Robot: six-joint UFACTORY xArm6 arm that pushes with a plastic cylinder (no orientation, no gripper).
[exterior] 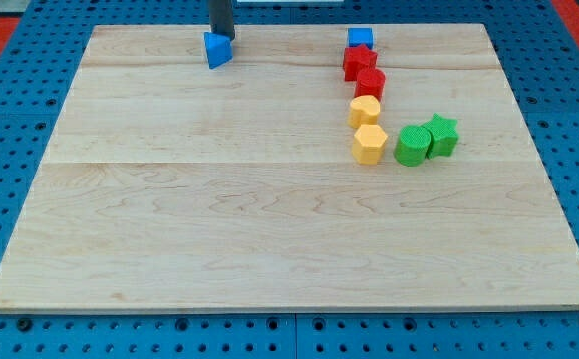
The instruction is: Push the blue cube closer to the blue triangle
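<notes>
The blue cube point(360, 38) sits near the board's top edge, right of centre, touching the top of a red block point(358, 60). The blue triangle point(218, 50) sits near the top edge, left of centre. My rod comes down from the view's top, and my tip point(222, 37) stands just behind the blue triangle, touching or nearly touching its upper side. The cube is far to the right of my tip.
Below the cube runs a column: two red blocks point(370, 83), then a yellow block point(365, 110) and a yellow hexagon point(369, 144). A green cylinder-like block point(411, 146) and a green star point(441, 134) lie to their right. The wooden board point(269, 219) rests on a blue pegboard.
</notes>
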